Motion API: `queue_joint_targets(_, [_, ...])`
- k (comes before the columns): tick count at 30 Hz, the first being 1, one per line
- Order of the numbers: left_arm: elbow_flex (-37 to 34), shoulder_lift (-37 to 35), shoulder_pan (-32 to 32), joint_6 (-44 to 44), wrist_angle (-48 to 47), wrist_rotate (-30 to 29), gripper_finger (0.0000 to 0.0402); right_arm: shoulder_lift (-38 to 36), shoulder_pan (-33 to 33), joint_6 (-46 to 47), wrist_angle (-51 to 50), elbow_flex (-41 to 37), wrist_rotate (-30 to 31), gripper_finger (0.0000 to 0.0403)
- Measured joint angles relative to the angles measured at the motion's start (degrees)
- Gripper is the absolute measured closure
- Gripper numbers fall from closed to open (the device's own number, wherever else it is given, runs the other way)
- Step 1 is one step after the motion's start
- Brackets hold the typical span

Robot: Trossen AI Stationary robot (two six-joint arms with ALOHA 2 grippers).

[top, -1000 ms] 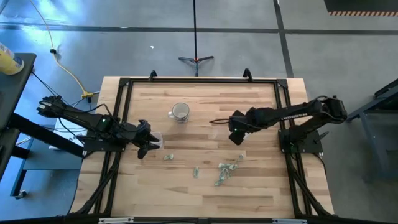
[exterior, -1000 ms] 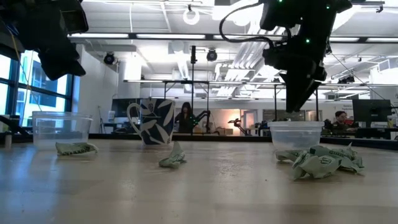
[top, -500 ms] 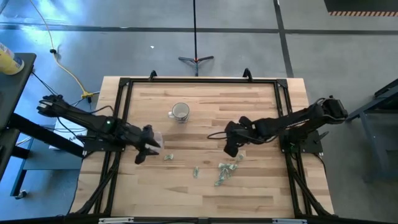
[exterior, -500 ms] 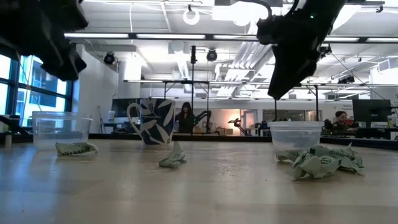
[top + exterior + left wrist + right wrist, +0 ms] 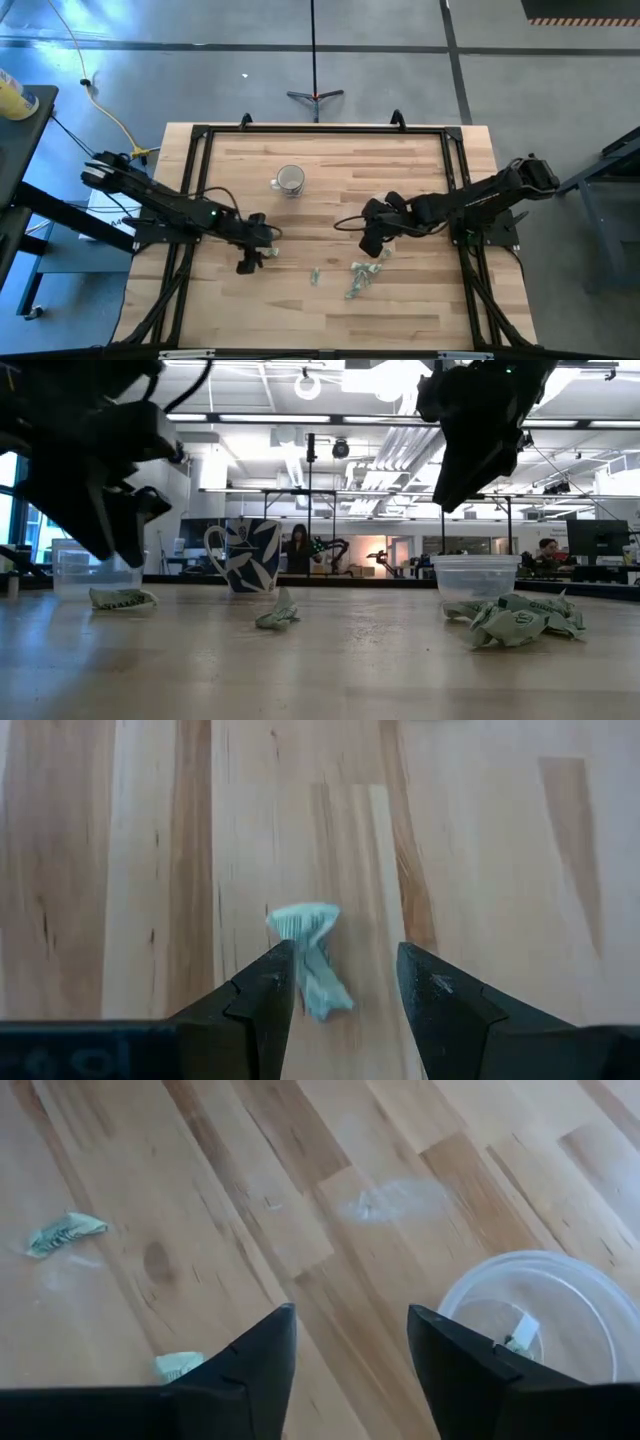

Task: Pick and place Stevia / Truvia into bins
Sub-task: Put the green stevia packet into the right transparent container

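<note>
Crumpled pale green-and-white packets lie on the wooden table: one [image 5: 270,252] by my left gripper, one [image 5: 314,276] mid-table, and a cluster [image 5: 365,272] at the right. My left gripper [image 5: 248,262] is open and hovers over the first packet [image 5: 312,962], with a finger on either side and not touching it. My right gripper [image 5: 370,240] is open and empty, raised beside the right clear cup [image 5: 540,1312]. That cup holds one packet [image 5: 515,1332]. The left clear cup [image 5: 98,568] stands behind my left gripper [image 5: 110,530].
A dark blue and white leaf-patterned mug [image 5: 290,180] with a side handle stands at the table's far middle. A black frame [image 5: 320,131] rims the table. Bare wood lies along the near edge. People sit in the room beyond [image 5: 298,548].
My left gripper has gone toward the table's right and near edges and come down over the lone packet. My right gripper has left its place above the right cup and gone toward the near edge, then kept still. The packets have not moved.
</note>
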Motion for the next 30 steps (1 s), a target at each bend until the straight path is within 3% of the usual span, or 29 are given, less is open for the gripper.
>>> queue_joint_targets(9, [3.9,7.6,0.0,-2.3,-4.9,-1.7,0.019,0.0,0.0,0.6,0.0,0.0,-0.1,0.0232])
queue_joint_targets(18, [3.7,8.6,0.0,-6.2,-5.0,-1.4,0.0192,0.0,0.0,2.4,0.0,-0.1,-0.3,0.0242])
queue_joint_targets(30, [3.7,9.0,0.0,-1.5,-2.1,-5.1,0.0286,0.0,0.2,4.9,0.0,-0.1,-0.5,0.0247])
